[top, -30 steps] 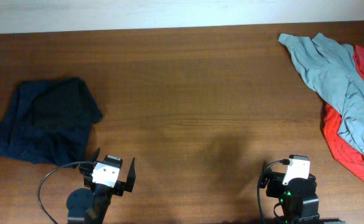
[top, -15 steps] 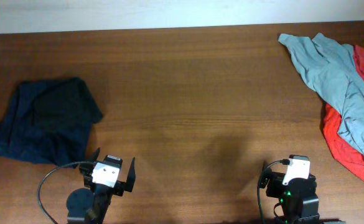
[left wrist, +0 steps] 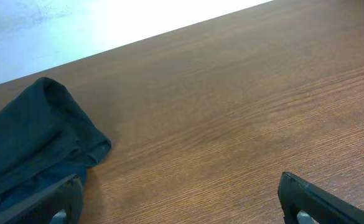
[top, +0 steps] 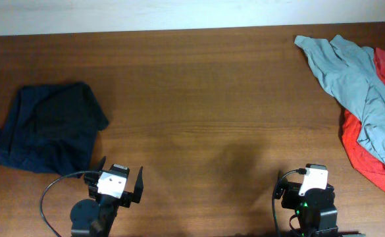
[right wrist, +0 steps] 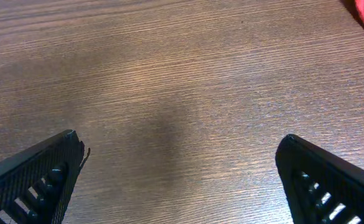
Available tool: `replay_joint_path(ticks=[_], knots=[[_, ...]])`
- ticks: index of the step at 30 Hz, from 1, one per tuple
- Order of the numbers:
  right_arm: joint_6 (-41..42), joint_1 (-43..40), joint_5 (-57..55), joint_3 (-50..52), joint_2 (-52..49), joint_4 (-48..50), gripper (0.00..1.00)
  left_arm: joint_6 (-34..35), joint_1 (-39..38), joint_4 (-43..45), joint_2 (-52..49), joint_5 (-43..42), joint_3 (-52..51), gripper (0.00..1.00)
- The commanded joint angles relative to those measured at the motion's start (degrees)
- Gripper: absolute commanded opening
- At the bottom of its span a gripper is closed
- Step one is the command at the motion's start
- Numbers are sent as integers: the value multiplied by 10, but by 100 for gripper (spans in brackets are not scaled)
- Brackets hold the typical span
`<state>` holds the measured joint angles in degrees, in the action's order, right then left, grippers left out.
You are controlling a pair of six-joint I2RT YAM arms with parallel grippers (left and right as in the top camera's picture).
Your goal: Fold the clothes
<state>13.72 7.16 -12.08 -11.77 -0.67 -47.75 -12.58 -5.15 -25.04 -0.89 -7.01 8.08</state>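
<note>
We see both arms drawn back at the near edge of the surface (top: pixel 205 99), each pointing its pincer out across the wood toward the far edge. The left arm (top: pixel 90 214) sits low with its wrist turned a little to one side, and a dark cable (top: pixel 47 194) loops beside its base. The left pincer (top: pixel 122 165) has its jaws spread wide and nothing between them; in its wrist view only bare wood shows between the two fingers (left wrist: pixel 51 202). The right arm (top: pixel 310 207) is tucked in the same way near the right. The right pincer (right wrist: pixel 178 137) is likewise spread wide and empty over bare wood.

The black T-shirt (top: pixel 64 113) lies crumpled on the left side of the surface, resting on top of a navy garment (top: pixel 21 148), ahead and to the left of the left pincer and apart from it. We cannot make out any logo on it. At the far right, a grey-blue shirt (top: pixel 357 85) is draped over a red garment (top: pixel 360 148), well apart from both pincers.
</note>
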Motion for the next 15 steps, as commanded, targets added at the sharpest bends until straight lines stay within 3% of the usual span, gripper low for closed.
replay_joint_path(ticks=[1,15], knots=[[2,-5,-1,3,5,1,99,5,3,0,5,2,-8,99],[2,-5,-1,3,5,1,99,6,3,0,5,2,-8,99]])
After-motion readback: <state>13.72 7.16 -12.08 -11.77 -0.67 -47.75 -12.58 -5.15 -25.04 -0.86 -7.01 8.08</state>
